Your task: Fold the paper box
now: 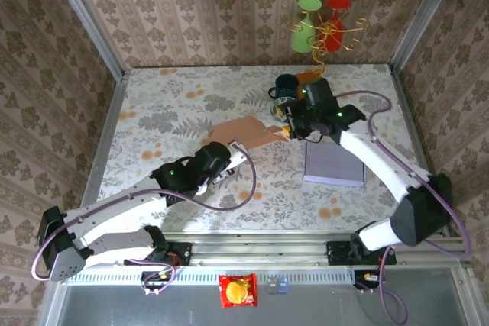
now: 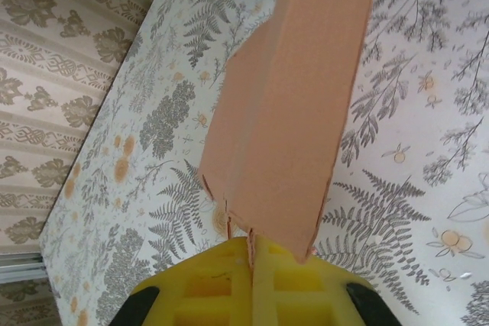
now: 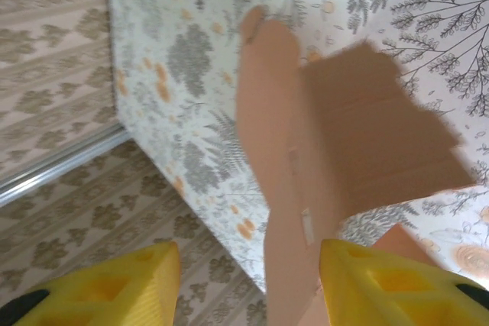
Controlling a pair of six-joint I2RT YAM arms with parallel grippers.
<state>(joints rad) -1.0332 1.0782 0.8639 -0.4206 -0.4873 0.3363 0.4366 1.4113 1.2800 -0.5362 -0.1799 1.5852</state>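
Finding: the fold is at an early stage. The box (image 1: 246,133) is an open cardboard blank at mid-table, between the two grippers, with a mug (image 1: 286,85) beyond it and a pad (image 1: 333,164) to its right. No walls stand and no flap appears tucked. As judged, all the forming and closing is left to do. The left gripper (image 1: 233,149) has its jaws closed tight on the blank's near edge, by a row of small notches. The right gripper (image 1: 286,132) has its jaws well apart. A long strip of the blank runs up between its fingers (image 3: 114,288), and neither finger visibly presses on it, so it grips nothing. On the views: the top camera gives the layout, with both arms meeting at the blank. It shows the card as a flat brown shape, too small to tell whether either gripper holds it. The left wrist camera confirms the pinch and shows a lengthwise crease, with one panel tilted against the other. The right wrist camera shows the gap between the jaws, a broad panel with creases, and a narrow strip ending in a rounded tab. Whether the far end rests on the table cannot be told.
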